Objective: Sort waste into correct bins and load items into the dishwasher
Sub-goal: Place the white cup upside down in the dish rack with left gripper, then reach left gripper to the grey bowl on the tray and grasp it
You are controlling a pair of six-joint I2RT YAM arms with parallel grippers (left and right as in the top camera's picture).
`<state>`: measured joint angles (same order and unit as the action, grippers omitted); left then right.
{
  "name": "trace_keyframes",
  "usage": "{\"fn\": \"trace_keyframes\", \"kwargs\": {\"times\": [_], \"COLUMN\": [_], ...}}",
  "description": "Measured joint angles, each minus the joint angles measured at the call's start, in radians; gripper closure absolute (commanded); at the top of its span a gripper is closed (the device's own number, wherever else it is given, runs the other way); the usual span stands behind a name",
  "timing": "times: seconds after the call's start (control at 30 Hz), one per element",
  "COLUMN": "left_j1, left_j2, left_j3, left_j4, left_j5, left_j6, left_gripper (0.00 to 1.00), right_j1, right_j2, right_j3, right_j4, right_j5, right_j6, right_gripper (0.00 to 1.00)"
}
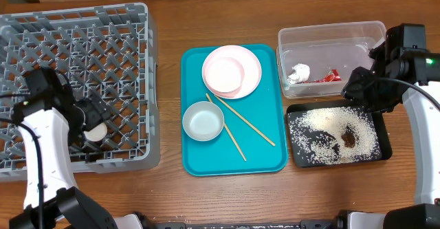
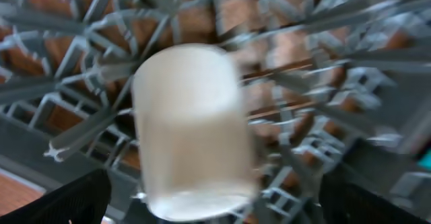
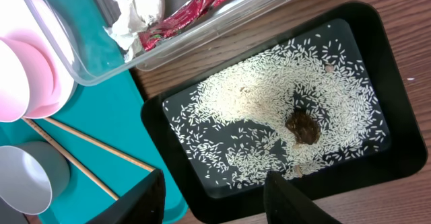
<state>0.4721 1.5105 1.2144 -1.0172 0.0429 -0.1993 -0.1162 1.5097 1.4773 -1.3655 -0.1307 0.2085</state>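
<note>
Nearest the left wrist camera, the small white cup [image 2: 192, 130] stands upright on the lattice of the grey dish rack [image 1: 75, 43], blurred. The left hand [image 2: 215, 197] is spread wide, one finger either side of the cup and neither touching it.

Right side: the right hand [image 3: 219, 204] is parted, holding nothing, above the far rim of the black tray [image 3: 377, 29]. Loose rice grains [image 3: 269, 116] cover the tray floor, with the brown food bit [image 3: 303, 126] among them. Just beyond stands the clear tub [image 1: 330, 33], containing the crumpled white napkin [image 1: 299, 73] and the red-and-white wrapper [image 1: 328, 76].

Centre of the desk [image 1: 220, 16]: the teal tray [image 1: 265, 157] carries the grey bowl [image 1: 203, 121] at the front, two chopsticks [image 1: 247, 122] splayed beside it, and at the back the pinkish bowl [image 1: 225, 74] sitting on the white plate [image 1: 251, 60].
</note>
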Motion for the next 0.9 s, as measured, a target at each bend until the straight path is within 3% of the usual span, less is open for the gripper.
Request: {"fn": "trace_keyframes", "kwargs": {"times": [0.23,0.5,0.77,0.9], "left_j1": [-0.155,-0.595,-0.848,-0.893], "left_j2": [-0.063,-0.062,0.131,0.246], "left_j3": [0.063,0.066,0.066,0.066], "left_j4": [0.008,0.008,0.05,0.071], "left_j5": [0.109,0.116,0.11,0.111], "left_j6": [0.027,0.062,0.072,0.073], "left_gripper": [0.0,0.0,0.0,0.07], "right_j1": [0.0,0.0,0.0,0.0], "right_j2": [0.0,0.0,0.0,0.0], "right_j3": [0.0,0.0,0.0,0.0], "right_j4": [0.0,0.0,-0.001,-0.001], "right_j5": [0.0,0.0,0.0,0.0], "right_j6": [0.0,0.0,0.0,0.0], "right_gripper": [0.5,0.5,0.49,0.49]}}
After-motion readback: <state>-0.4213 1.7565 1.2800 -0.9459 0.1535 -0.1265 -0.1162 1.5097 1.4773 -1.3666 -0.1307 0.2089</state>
